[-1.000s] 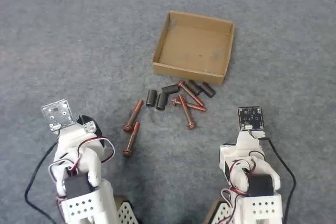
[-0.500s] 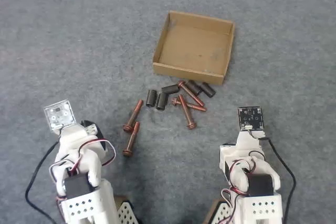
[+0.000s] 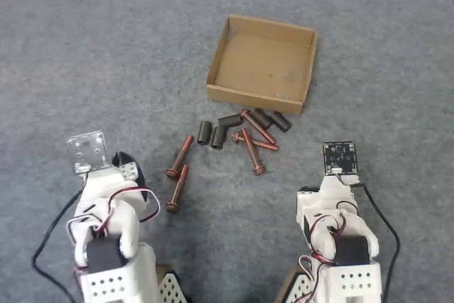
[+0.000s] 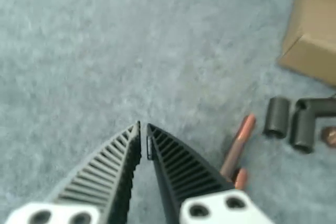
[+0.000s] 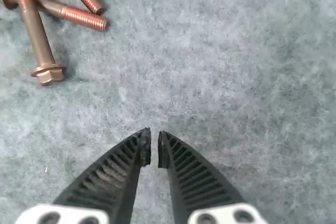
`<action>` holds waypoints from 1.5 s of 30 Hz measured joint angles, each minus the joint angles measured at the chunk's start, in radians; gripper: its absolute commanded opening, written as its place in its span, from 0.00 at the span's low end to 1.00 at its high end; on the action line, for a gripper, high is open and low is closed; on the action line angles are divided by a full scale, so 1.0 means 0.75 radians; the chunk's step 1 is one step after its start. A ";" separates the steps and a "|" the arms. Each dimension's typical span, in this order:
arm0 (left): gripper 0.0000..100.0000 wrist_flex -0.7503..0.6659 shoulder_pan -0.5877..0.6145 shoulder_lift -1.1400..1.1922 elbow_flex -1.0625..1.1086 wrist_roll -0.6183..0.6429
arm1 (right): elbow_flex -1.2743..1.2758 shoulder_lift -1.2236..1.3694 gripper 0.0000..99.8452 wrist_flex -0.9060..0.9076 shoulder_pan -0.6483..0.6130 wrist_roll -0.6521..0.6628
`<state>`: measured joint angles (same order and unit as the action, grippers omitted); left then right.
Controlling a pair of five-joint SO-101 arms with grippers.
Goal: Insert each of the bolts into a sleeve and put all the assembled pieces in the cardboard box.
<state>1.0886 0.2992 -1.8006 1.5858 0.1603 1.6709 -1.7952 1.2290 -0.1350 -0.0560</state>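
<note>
The open cardboard box (image 3: pixel 262 65) lies at the back of the grey carpet, with nothing inside. In front of it are several black sleeves (image 3: pixel 204 133) and copper bolts (image 3: pixel 250 150); two more bolts (image 3: pixel 179 156) lie to their left. My left arm (image 3: pixel 106 207) stands at the front left. Its gripper (image 4: pixel 143 127) is shut on nothing above bare carpet, with a bolt (image 4: pixel 239 142) and two sleeves (image 4: pixel 276 117) close by. My right arm (image 3: pixel 337 225) is at the front right. Its gripper (image 5: pixel 152 136) is also shut and holds nothing, short of the bolts (image 5: pixel 32 27).
Grey carpet covers the whole table. A pale wall edge runs along the back. Open carpet lies to the left and right of the box and between the two arm bases. A corner of the box (image 4: pixel 312 40) is in the left wrist view.
The left arm's wrist has swung a little to the right, toward the two left bolts. The right arm has barely moved. Bolts, sleeves and box lie as before.
</note>
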 measured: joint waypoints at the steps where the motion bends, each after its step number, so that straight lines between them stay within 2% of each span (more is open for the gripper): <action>1: 0.02 0.000 -0.014 0.000 -0.027 0.000 | 0.000 0.000 0.01 0.000 0.000 0.000; 6: 0.02 0.029 -0.088 0.035 -0.207 -0.004 | 0.000 0.000 0.01 0.004 0.000 0.000; 13: 0.02 -0.051 -0.098 0.544 -0.518 -0.006 | 0.000 0.000 0.01 0.004 0.000 0.000; 15: 0.02 -0.106 -0.102 0.732 -0.571 0.002 | 0.000 0.000 0.01 -0.029 0.000 0.000; 20: 0.02 -0.301 -0.104 1.121 -0.589 0.170 | 0.000 0.000 0.01 -0.110 0.000 0.000; 25: 0.02 -0.561 -0.104 1.383 -0.499 0.282 | 0.000 0.000 0.01 -0.119 0.000 0.000; 30: 0.02 -0.781 -0.104 1.481 -0.409 0.284 | 0.000 0.000 0.01 -0.258 0.004 0.023; 35: 0.02 -0.820 -0.102 1.481 -0.409 0.286 | 0.000 0.000 0.01 -0.544 0.012 0.295; 37: 0.02 -0.820 -0.102 1.481 -0.409 0.278 | 0.000 0.000 0.01 -0.636 0.012 0.342; 41: 0.02 -0.820 -0.102 1.481 -0.409 0.235 | 0.000 0.000 0.01 -0.659 -0.092 0.356; 45: 0.02 -0.820 -0.102 1.481 -0.409 0.229 | -0.053 0.000 0.01 -0.583 -0.168 0.356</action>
<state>0.4733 0.2225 -0.6897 1.2789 0.3322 1.6310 -1.7952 0.7917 -0.2608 0.2110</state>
